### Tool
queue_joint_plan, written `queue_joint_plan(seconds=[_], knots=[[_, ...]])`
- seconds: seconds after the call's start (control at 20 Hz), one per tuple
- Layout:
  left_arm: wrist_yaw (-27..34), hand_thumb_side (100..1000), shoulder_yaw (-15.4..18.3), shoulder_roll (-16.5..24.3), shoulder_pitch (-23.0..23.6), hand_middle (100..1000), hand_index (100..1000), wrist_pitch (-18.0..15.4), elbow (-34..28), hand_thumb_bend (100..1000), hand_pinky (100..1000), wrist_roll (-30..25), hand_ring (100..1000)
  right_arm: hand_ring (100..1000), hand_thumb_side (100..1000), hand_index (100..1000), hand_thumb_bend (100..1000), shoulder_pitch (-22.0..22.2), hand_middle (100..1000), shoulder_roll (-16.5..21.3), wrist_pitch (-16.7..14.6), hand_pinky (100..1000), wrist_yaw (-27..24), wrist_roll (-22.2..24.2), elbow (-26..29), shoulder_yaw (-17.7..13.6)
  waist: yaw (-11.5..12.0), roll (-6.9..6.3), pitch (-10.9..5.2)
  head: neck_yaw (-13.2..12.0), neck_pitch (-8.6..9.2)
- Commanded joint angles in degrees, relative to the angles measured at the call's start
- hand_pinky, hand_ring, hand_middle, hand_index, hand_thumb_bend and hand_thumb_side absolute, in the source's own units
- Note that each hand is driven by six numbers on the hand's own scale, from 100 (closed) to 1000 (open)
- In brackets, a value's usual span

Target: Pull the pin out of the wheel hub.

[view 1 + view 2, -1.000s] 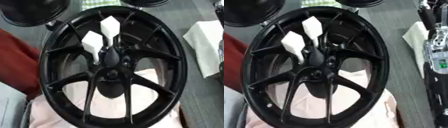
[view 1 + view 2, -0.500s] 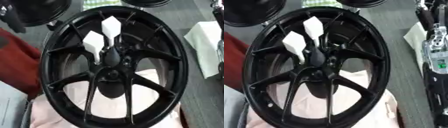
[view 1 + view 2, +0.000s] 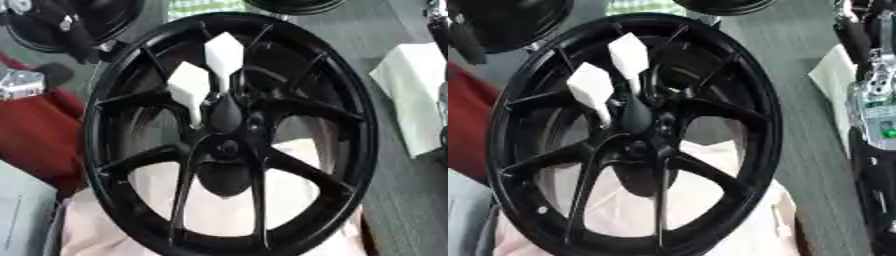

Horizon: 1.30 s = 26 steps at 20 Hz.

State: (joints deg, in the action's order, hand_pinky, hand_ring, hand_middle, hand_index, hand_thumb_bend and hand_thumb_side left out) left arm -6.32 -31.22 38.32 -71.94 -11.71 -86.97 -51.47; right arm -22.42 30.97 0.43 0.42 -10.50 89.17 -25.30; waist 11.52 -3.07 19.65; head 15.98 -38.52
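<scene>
Left hand: a black, blurred shape with a small silver part, the left hand [image 3: 68, 29] shows in the upper left corner, in front of a second wheel and clear of the main wheel; open or closed cannot be told.
Left arm: a silver-grey jointed block [image 3: 17, 82] shows at the left edge below the hand, above the red cloth.
Right hand: the right hand [image 3: 856, 35] is a dark shape at the upper right edge, well apart from the hub; its state cannot be told either.
Right arm: the forearm [image 3: 877, 112] runs down the right edge, silver casing with a green light, black below.
Pins: two white pins, matte, each with a flat diamond-shaped head narrowing to a thin stem. The upper pin [image 3: 224, 52] and the lower pin [image 3: 189, 87] stand side by side, stems reaching down to the hub. Neither hand touches them.
Hub: the hub [image 3: 226, 115] is a rounded black centre, faintly glossy.
Wheel: the wheel [image 3: 302, 109] is black metal with thin forked spokes and a broad round rim, and fills most of the view.
Under the wheel: a pale pink cloth [image 3: 219, 210], soft and creased, shows through the lower spokes.
Left side: a dark red cloth [image 3: 35, 130].
Right side: a white folded sheet [image 3: 416, 95] on the grey table [image 3: 798, 75].
Far edge: a second wheel [image 3: 522, 20] and a third wheel [image 3: 293, 5], both black.
</scene>
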Motion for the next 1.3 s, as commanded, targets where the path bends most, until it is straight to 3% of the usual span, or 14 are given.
queue_joint_plan(seconds=[0.05, 0.25, 0.45, 0.65, 0.8, 1.0, 1.3], knots=[[-1.3, 634, 0.4, -1.4, -2.0, 642, 801, 0.0, 2.0, 100, 722, -0.5, 710, 740, 564, 736, 100, -0.9, 679, 1.0, -0.1, 860, 0.2, 0.5, 0.6, 0.1, -0.3, 0.11, -2.34, -0.8, 1.00], [-2.3, 677, -0.3, -3.7, -2.5, 657, 829, -0.2, 4.7, 126, 726, -0.5, 723, 740, 568, 736, 100, -1.2, 679, 0.6, 0.0, 861, 0.1, 0.9, 0.4, 0.4, -0.9, -0.03, -2.07, -1.6, 1.12], [-1.9, 672, -1.1, -4.9, -2.7, 689, 851, -1.9, 6.5, 293, 746, -0.5, 751, 739, 571, 735, 100, -1.4, 678, 0.3, 0.0, 861, 0.0, 1.3, 0.2, 0.7, -1.2, -0.28, -1.75, -2.3, 1.31], [-2.0, 560, -0.1, -5.7, -3.4, 694, 843, -4.2, 8.4, 420, 762, -0.5, 764, 739, 572, 735, 100, -1.6, 678, 0.2, 0.1, 862, 0.0, 1.9, 0.0, 1.3, -1.4, -0.49, -1.44, -2.6, 1.71], [-2.8, 411, 0.6, -6.3, -3.9, 694, 842, -5.9, 9.7, 475, 774, -0.5, 775, 739, 572, 735, 100, -1.8, 678, 0.1, 0.0, 862, 0.0, 2.1, 0.0, 1.5, -1.6, -0.60, -1.19, -2.7, 2.04], [-3.7, 316, 1.9, -7.0, -4.5, 693, 843, -7.0, 10.8, 453, 776, -0.5, 776, 739, 574, 735, 100, -1.9, 678, 0.0, 0.1, 863, 0.1, 2.4, -0.1, 1.8, -1.9, -0.65, -0.86, -3.1, 2.47], [-3.2, 277, 2.7, -8.8, -5.5, 683, 837, -5.7, 11.8, 361, 758, 0.5, 760, 739, 577, 735, 100, -2.3, 677, -0.1, 0.1, 864, 0.2, 2.7, -0.1, 2.2, -2.5, -0.70, -0.31, -3.6, 3.10]])
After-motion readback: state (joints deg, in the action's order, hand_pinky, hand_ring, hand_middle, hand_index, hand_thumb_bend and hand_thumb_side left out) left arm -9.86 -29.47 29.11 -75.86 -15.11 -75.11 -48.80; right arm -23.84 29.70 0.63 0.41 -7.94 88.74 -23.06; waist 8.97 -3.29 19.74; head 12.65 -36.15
